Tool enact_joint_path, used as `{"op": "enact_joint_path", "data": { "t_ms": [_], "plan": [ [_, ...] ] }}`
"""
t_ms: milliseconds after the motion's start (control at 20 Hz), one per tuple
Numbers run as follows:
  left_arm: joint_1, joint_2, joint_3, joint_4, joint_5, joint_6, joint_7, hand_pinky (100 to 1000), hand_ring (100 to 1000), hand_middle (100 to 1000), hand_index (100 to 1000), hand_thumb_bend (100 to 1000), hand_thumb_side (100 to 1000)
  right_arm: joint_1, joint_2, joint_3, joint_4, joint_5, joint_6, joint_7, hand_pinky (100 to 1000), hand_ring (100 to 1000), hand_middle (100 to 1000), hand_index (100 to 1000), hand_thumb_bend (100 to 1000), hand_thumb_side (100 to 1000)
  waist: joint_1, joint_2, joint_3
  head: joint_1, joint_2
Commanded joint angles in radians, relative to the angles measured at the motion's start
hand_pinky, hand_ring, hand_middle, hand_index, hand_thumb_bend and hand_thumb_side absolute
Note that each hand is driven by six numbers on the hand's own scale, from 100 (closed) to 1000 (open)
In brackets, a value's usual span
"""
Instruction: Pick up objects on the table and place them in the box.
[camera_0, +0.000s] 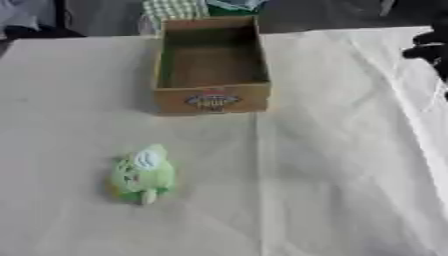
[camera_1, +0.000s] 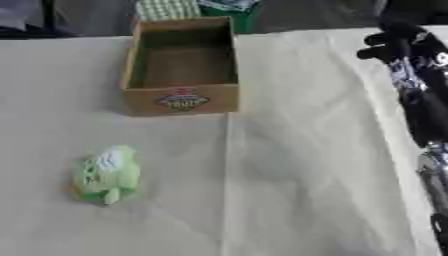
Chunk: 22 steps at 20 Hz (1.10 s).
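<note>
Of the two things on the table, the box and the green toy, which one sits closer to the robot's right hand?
The cardboard box, at the table's far side, level with the right hand; the green toy lies nearer the camera, further left.

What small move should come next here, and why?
Probably bring the right hand down and leftward toward the green toy. The toy lies alone on the table, untouched, the cardboard box beyond it looks empty, and that hand hangs far off at the right edge.
</note>
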Motion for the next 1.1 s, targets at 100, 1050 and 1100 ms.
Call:
{"op": "enact_joint_path", "data": {
  "t_ms": [100,1050,1100],
  "plan": [
    [-0.007,0.022,0.008,-0.017,0.003,0.001,-0.002,745,578,542,711,159,625,-0.006,-0.011,-0.004,-0.018,0.005,-0.001,0.005,904,693,679,834,100,574,0.001,-0.011,0.001,0.000,-0.006],
    [-0.045,0.164,-0.037,-0.013,-0.173,0.011,0.001,689,583,556,734,246,691,-0.019,-0.024,0.007,-0.018,0.002,-0.003,0.017,904,692,674,834,100,569,0.004,-0.007,0.003,-0.034,-0.014],
    [-0.054,0.192,-0.048,-0.003,-0.222,0.012,0.005,689,583,556,734,246,691,-0.019,-0.024,0.007,-0.018,0.002,-0.003,0.017,904,692,674,834,100,569,0.005,-0.007,0.002,-0.037,-0.013]
  ]
}}
